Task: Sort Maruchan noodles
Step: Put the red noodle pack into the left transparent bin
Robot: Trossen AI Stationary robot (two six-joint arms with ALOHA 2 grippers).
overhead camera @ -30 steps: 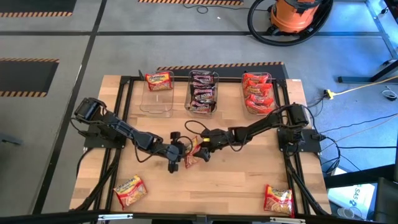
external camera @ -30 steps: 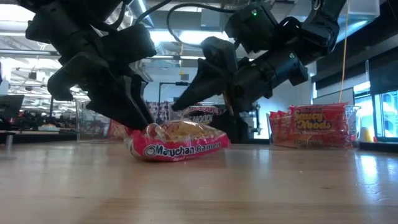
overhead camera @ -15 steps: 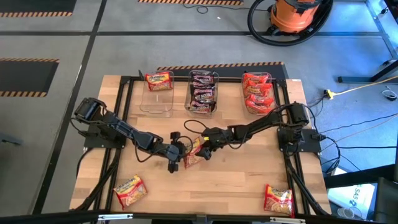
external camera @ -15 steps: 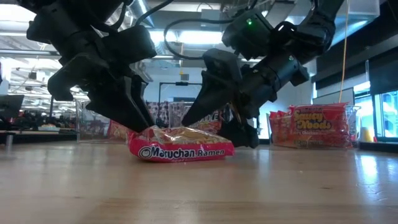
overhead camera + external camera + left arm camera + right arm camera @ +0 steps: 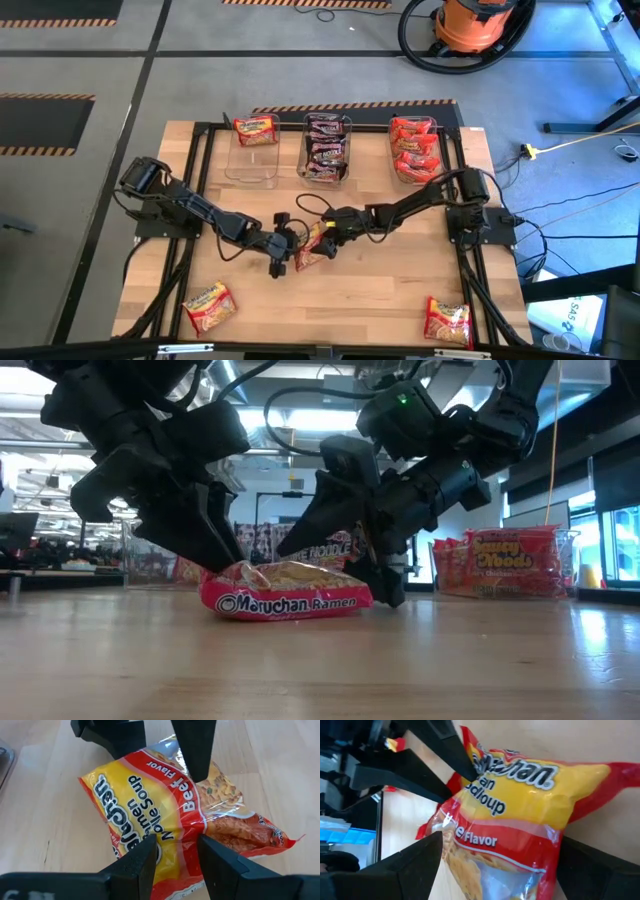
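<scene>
**Beef packet between two grippers at the table's centre**

The wooden table (image 5: 350, 310) fills the lower half of the high view. Along its upper edge three clear tubs are seen: the left tub (image 5: 252, 152) with one red-and-yellow packet, the middle tub (image 5: 327, 148) with dark packets, the right tub (image 5: 413, 148) with red ones. Two more red-and-yellow packets are left loose, one at lower left (image 5: 208, 306), one at lower right (image 5: 447, 320).

At centre frame the beef packet (image 5: 313, 245) is lying on the wood, as shown in the low view. Over one end of it is the left gripper (image 5: 281, 250), whose jaws are part open. The right gripper (image 5: 333, 231) is set astride the other end with its jaws spread wide and not yet clamped.

A pick-up appears to be in hand. Next, the right jaws would need to be closed on the packet; the left tub, where the matching colour is kept, is judged the likely destination.
</scene>
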